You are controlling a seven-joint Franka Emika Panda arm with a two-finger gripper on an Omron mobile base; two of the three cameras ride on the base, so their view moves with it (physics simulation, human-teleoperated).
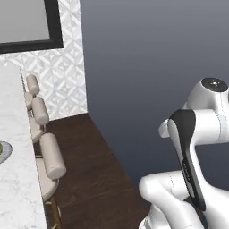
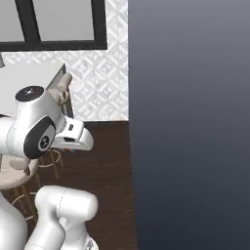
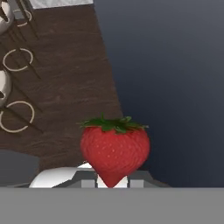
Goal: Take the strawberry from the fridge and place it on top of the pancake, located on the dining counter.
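Strawberry (image 3: 114, 151) sits at the gripper (image 3: 111, 183) in the hand view, tip down against the jaws, which look nearly closed and pinching it, above dark wood floor (image 3: 65, 78). Risk, as judged: berry is small and rounded, so a slight grip could let it slip during a wide swing. The wall stands close on the right. Stools (image 1: 47, 152) line the near edge of the counter (image 1: 18, 179); open floor lies between.
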